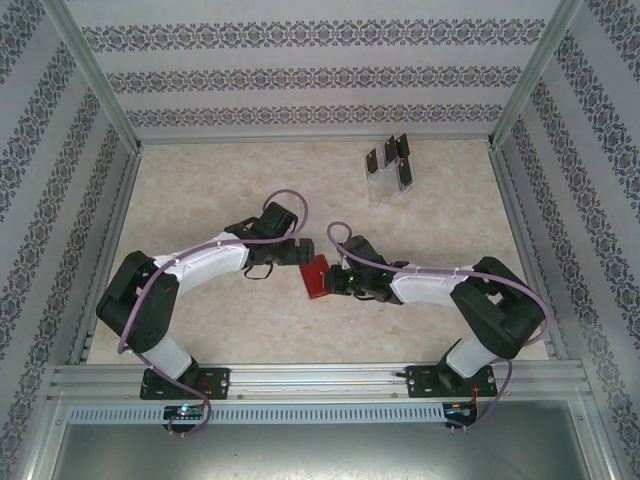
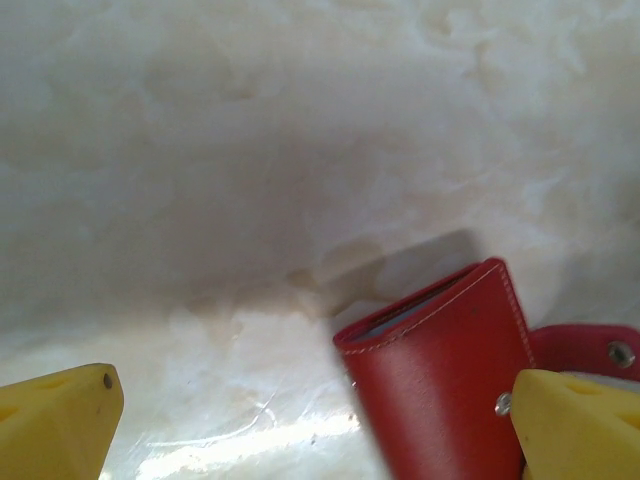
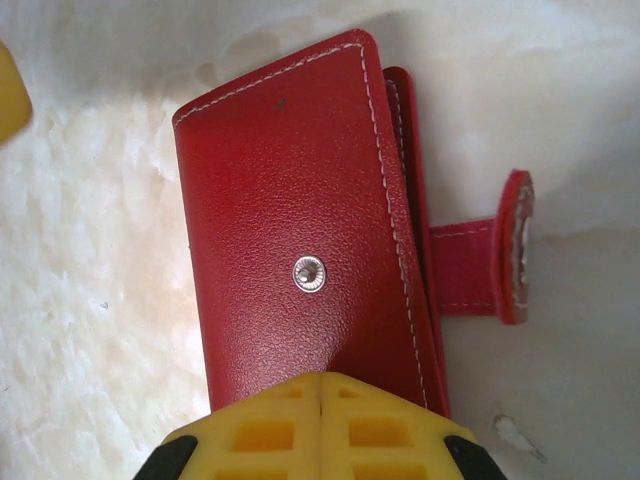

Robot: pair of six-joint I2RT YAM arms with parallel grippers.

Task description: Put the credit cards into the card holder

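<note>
one card holder [image 3: 300,230] under closed right fingers [image 3: 265,435]; left fingers [image 2: 60,420] spread.

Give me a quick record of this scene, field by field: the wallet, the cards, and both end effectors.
card holder: red, folded, snap strap undone, lying on the table
credit cards: dark, standing in the clear rack, at the back, just right of centre
left end effector: open, close to the card holder
right end effector: shut, tips over the card holder's near end
</note>
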